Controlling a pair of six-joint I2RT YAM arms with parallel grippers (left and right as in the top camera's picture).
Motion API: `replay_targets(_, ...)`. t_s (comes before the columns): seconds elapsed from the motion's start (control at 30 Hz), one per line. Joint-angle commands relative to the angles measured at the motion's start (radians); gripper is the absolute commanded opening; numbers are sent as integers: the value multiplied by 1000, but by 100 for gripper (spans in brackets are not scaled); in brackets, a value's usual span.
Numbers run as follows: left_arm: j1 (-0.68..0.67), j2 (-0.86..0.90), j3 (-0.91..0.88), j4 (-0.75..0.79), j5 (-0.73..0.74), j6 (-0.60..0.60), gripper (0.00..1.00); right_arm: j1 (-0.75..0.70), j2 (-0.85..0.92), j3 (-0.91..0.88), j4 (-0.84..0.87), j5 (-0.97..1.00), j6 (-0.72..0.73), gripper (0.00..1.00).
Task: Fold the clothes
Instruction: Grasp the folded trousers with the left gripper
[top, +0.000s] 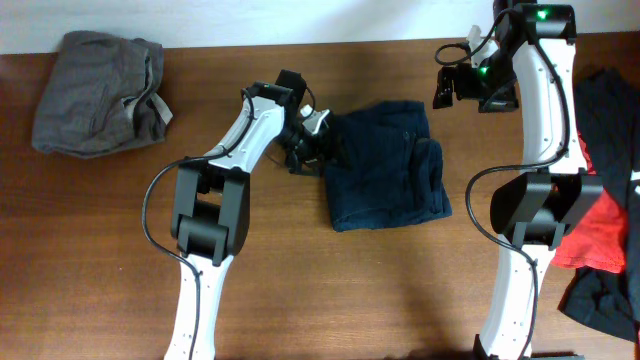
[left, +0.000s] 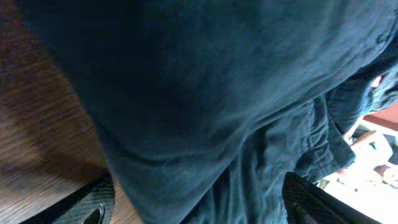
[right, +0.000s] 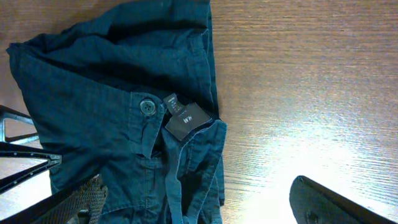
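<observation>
A wooden table (top: 300, 300) seen from above, with two robot arms. At its centre lies the navy garment (top: 385, 165), gathered into a compact, rumpled rectangle; it looks mostly folded, though its edges are uneven. At ten o'clock, well apart, sits the grey-olive garment (top: 95, 90), folded into a fairly neat rectangle. At three to four o'clock, on the table's edge, a red and black heap (top: 600, 240) lies crumpled and appears unfolded, so most of the work seems left. The left gripper (top: 312, 140) is at the navy garment's nine o'clock edge, fingers spread with cloth between them. The right gripper (top: 450, 85) hovers at one o'clock, fingers spread, empty. Its camera shows the garment's button (right: 147, 106) and label (right: 183, 121).
</observation>
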Motion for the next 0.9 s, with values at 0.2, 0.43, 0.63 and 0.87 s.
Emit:
replay_targets(0.2, -63, 47, -10, 23, -21, -42, 86, 5, -11, 17, -4, -6, 3, 99)
replay_targets(0.43, -66, 48, -10, 50, -23, -42, 33, 5, -11, 17, -4, -5, 3, 99)
replay_targets(0.63, -63, 48, -7, 97, -26, -14, 1, 4, -11, 17, -4, -5, 2, 99)
replay_targets(0.87, -23, 48, 106, 105, -304, 74, 1, 4, -11, 17, -5, -5, -5, 99)
